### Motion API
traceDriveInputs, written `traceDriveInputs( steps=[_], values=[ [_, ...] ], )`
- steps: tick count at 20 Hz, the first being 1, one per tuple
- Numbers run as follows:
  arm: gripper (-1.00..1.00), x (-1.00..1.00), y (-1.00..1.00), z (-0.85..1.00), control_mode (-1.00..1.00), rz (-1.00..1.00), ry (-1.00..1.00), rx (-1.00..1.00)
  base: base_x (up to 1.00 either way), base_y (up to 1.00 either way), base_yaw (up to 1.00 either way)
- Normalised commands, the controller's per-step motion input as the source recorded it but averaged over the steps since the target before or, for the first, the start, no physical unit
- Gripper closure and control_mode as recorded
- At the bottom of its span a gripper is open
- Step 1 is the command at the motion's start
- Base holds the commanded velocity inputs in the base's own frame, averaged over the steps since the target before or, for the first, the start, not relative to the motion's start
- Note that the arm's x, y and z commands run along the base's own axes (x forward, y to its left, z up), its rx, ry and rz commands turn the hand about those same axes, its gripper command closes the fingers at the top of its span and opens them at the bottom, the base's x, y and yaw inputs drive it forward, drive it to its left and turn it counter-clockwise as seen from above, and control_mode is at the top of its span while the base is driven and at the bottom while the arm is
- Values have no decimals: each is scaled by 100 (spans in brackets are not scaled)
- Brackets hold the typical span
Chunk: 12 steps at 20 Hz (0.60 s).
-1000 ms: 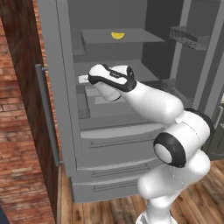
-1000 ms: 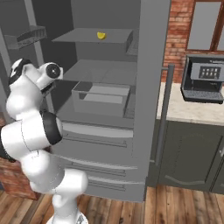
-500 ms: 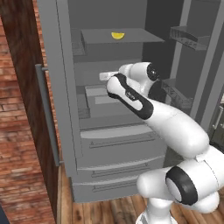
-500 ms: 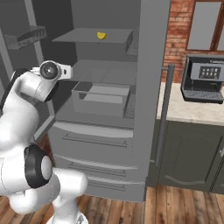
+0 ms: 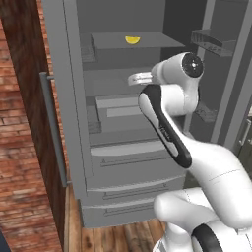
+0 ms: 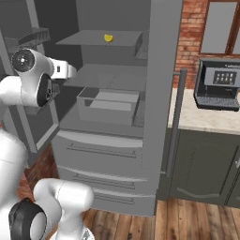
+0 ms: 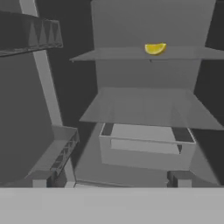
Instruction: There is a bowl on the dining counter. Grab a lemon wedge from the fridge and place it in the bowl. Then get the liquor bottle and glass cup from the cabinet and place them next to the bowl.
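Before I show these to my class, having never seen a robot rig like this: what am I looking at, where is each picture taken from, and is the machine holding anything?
This is a computer-rendered kitchen. The machine is a white robot arm on a base that can drive, facing an open fridge. Two pictures come from cameras on the base, behind the arm to its left and to its right. The third looks forward from the hand itself, along the end effector, whose two fingertips rise at the bottom. The end effector is open and holds nothing. A yellow lemon wedge lies on the fridge's upper shelf. Below is a middle shelf, then a drawer bin. In the right base view, a coffee machine sits on the counter beside the fridge.
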Motion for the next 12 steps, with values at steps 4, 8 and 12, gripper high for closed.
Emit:
traceDriveInputs(
  steps=[4,8,12],
  values=[
    [-100,-93,-41,14,-100,-10,18,-9,0,0,0],
    [-100,-82,-20,0,-100,-6,19,-2,0,0,0],
    [-100,-99,-16,0,-100,-3,6,0,0,0,0]
  ],
)
